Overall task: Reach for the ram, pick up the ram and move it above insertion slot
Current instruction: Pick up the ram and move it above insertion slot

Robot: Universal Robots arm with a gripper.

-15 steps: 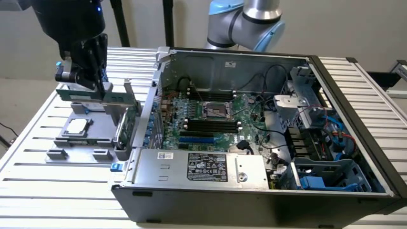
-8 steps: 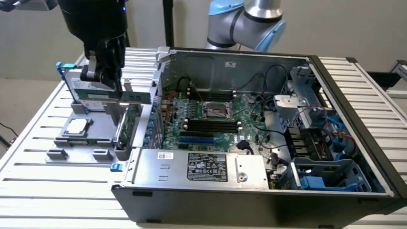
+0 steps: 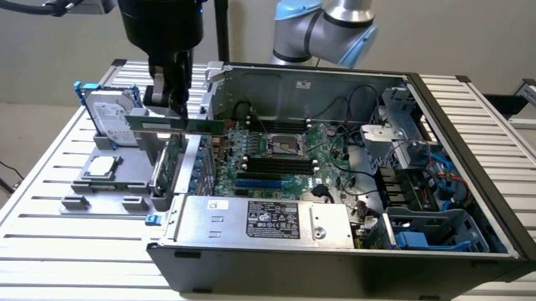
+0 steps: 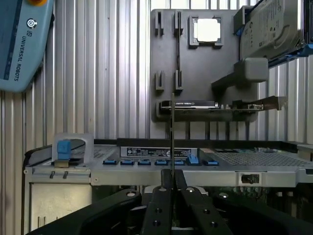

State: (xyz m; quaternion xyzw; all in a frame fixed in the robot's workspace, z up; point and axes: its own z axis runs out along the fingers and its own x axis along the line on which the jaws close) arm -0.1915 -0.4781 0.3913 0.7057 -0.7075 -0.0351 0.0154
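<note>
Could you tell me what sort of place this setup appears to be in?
Probably a robotics lab bench for computer assembly: an opened PC case on a slatted metal table, a grey parts fixture, and the gripper holding the ram.

You've got a slatted metal table (image 3: 50, 188) carrying everything: the open computer case (image 3: 335, 251) sits on it, and just beside that, toward the exterior view's left, the grey fixture (image 3: 105, 182).

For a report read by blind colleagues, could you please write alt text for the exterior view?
A robot gripper holds the ram, a thin green stick, lifted over the left edge of an open computer case. Left of the case, a grey holder on a slatted metal table carries a hard drive and a processor chip.
</note>
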